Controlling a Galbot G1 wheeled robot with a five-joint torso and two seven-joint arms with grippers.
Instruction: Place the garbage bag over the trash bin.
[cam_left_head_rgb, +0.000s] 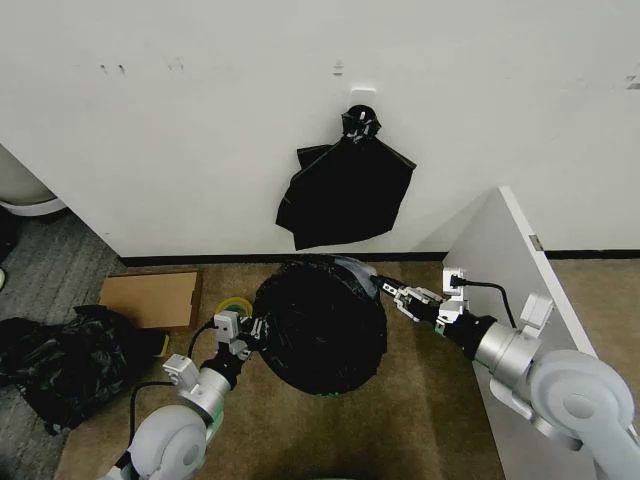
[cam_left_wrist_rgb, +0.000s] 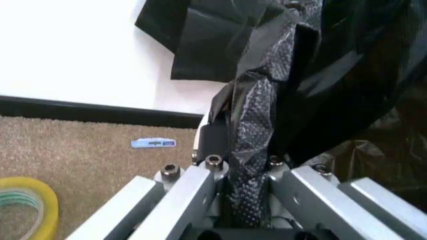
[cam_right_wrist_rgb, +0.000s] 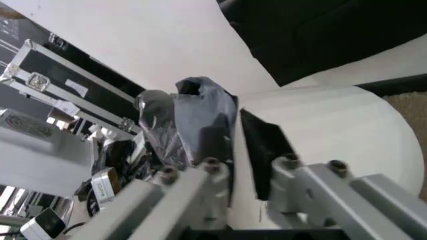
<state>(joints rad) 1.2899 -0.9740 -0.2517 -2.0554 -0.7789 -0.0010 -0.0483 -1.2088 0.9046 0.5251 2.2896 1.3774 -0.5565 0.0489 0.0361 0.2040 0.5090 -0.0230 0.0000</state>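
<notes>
Left end effector (cam_left_head_rgb: 250, 331) clenched on garbage bag (cam_left_head_rgb: 320, 335) edge; right end effector (cam_left_head_rgb: 392, 294) grips the opposite edge. Bag draped over trash bin (cam_right_wrist_rgb: 333, 130).

Garbage bag (cam_left_head_rgb: 322, 335) at picture centre, draped over trash bin (cam_right_wrist_rgb: 333, 135). Left gripper (cam_left_head_rgb: 250, 330) at its 9 o'clock edge, right gripper (cam_left_head_rgb: 393, 295) at 2 o'clock. Bunch of bags (cam_left_head_rgb: 345, 190) on wall at 12. Cardboard box (cam_left_head_rgb: 150, 298), tape roll (cam_left_head_rgb: 235, 306) and heap (cam_left_head_rgb: 60, 365) at 9.
</notes>
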